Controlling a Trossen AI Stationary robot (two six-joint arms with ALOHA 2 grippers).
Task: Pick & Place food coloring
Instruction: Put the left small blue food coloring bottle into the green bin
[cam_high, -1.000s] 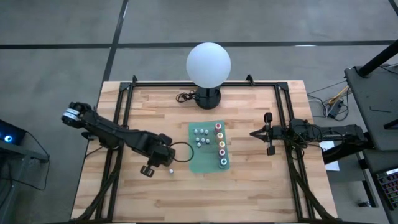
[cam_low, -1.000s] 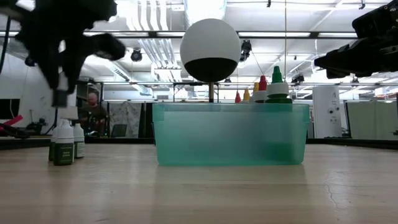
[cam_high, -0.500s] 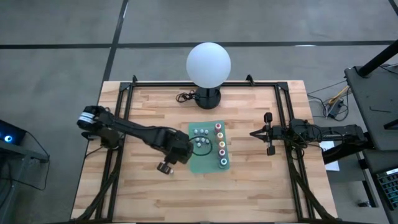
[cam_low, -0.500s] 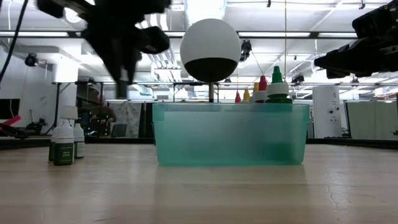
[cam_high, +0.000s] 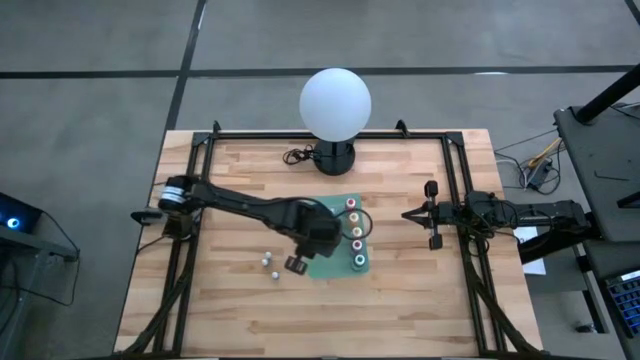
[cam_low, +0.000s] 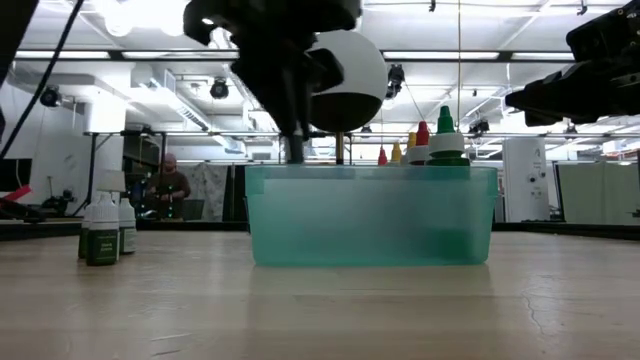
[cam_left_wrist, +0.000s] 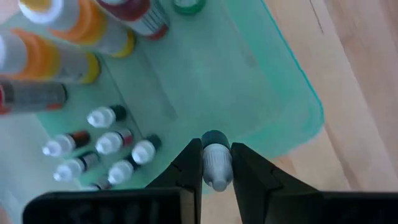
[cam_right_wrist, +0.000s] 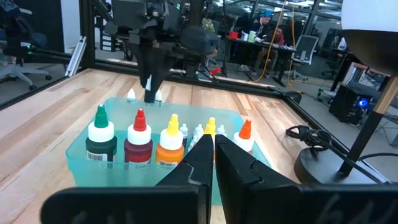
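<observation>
The left pincer (cam_left_wrist: 216, 163), clamped on a small whitish bottle (cam_left_wrist: 216, 167), hangs over the green tray's (cam_left_wrist: 298, 99) near-left edge; released there, it might tip outside.

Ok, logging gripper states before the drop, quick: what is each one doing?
Left gripper: shut on a small whitish bottle, above the green tray's edge.
Right gripper: shut, holding nothing, waiting at the table's right side.
</observation>
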